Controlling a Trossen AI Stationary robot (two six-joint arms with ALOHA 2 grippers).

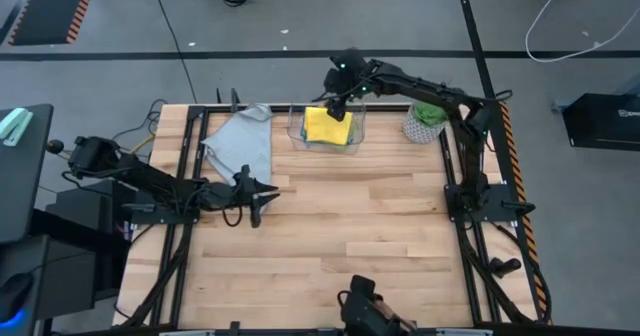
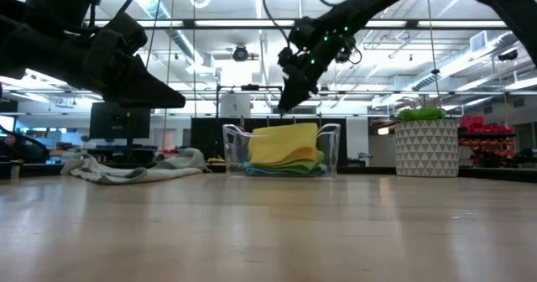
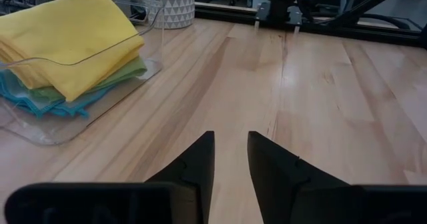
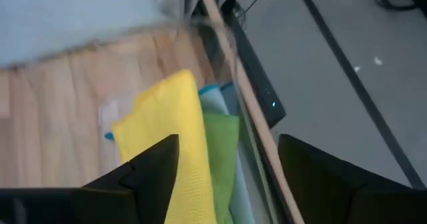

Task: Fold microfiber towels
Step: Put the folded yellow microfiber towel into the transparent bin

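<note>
Wood tabletop (image 1: 330,236) fills centre frame. Clear bin (image 1: 296,126) top centre holds yellow towel (image 1: 328,126) atop green (image 3: 127,71) & blue (image 3: 40,103). Right gripper (image 1: 337,107) wide open, empty, above it. Grey towel (image 1: 243,143) upper left. Left gripper (image 1: 262,195) partly open, empty, centre-left.

Dark jointed arms (image 1: 160,188); black cables

A yellow towel (image 1: 328,126) tops green (image 3: 127,72) and light blue (image 3: 40,103) ones in a clear bin (image 1: 358,136); a grey towel (image 1: 243,141) lies on the pale wood bench (image 1: 340,226); the white pot (image 2: 426,148) has a triangle pattern.
</note>
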